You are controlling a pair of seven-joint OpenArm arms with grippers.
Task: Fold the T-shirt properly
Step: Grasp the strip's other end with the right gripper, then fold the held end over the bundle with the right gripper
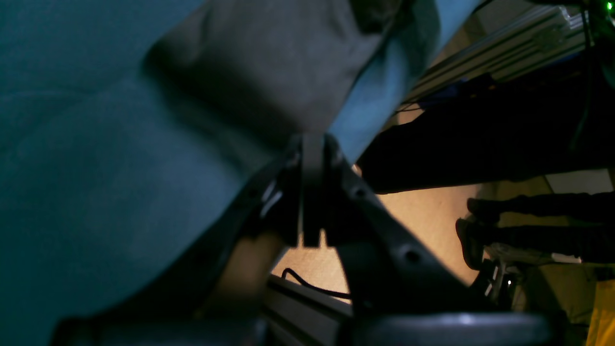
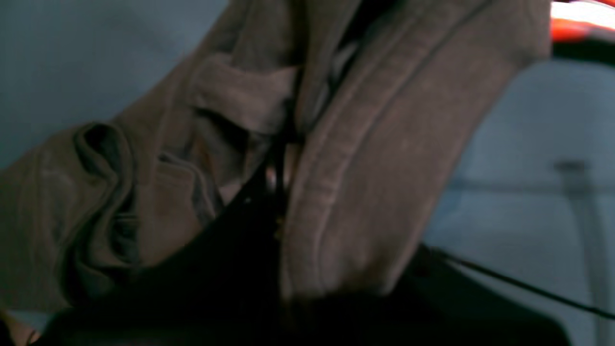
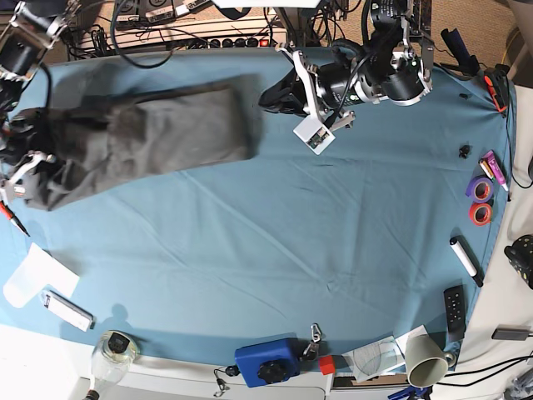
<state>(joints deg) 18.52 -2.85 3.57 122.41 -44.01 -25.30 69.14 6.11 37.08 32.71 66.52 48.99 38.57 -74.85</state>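
Observation:
The dark grey T-shirt (image 3: 158, 133) lies stretched and wrinkled across the back left of the blue table cloth (image 3: 333, 233). My right gripper (image 3: 29, 171) is at its left end. In the right wrist view this gripper (image 2: 281, 158) is shut on bunched fabric beside the ribbed collar of the T-shirt (image 2: 384, 144). My left gripper (image 3: 275, 98) sits at the shirt's right end. Its fingers are together in the left wrist view (image 1: 312, 144), with nothing between them, well above the cloth.
Two tape rolls (image 3: 479, 200), a marker (image 3: 465, 257) and a remote (image 3: 454, 308) lie along the right edge. A paper cup (image 3: 426, 360), a blue box (image 3: 266, 361) and a glass jar (image 3: 117, 350) stand at the front edge. A white sheet (image 3: 33, 275) lies front left.

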